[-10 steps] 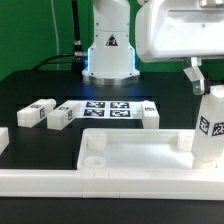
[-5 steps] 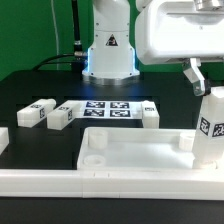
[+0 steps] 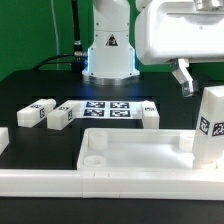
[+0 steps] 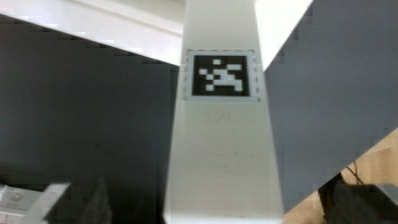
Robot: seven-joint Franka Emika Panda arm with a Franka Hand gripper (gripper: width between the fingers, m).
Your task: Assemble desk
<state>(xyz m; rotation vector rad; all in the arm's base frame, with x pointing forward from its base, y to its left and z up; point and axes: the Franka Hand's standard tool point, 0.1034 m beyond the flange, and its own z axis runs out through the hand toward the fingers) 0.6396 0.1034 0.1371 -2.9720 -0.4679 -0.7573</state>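
Observation:
The white rimmed tabletop point(image 3: 60, 178) lies at the front. One white leg block point(image 3: 212, 125) stands upright in its corner on the exterior view's right, tag facing the camera. My gripper point(image 3: 205, 84) hangs over the top of this leg. Its visible finger point(image 3: 184, 84) stands a small gap away from the leg's side; the other finger is out of frame. In the wrist view the leg point(image 4: 222, 130) runs down the middle with its tag showing. The gripper is open and holds nothing. Three more leg blocks point(image 3: 37, 112) point(image 3: 60, 116) point(image 3: 148, 113) lie on the black table.
The marker board point(image 3: 105, 108) lies between the loose leg blocks. The robot base point(image 3: 108, 50) stands behind it. A white rail end point(image 3: 3, 138) shows at the exterior view's left edge.
The visible finger has moved away from the leg's top toward the exterior view's left, opening a gap. The leg stays upright in the corner.

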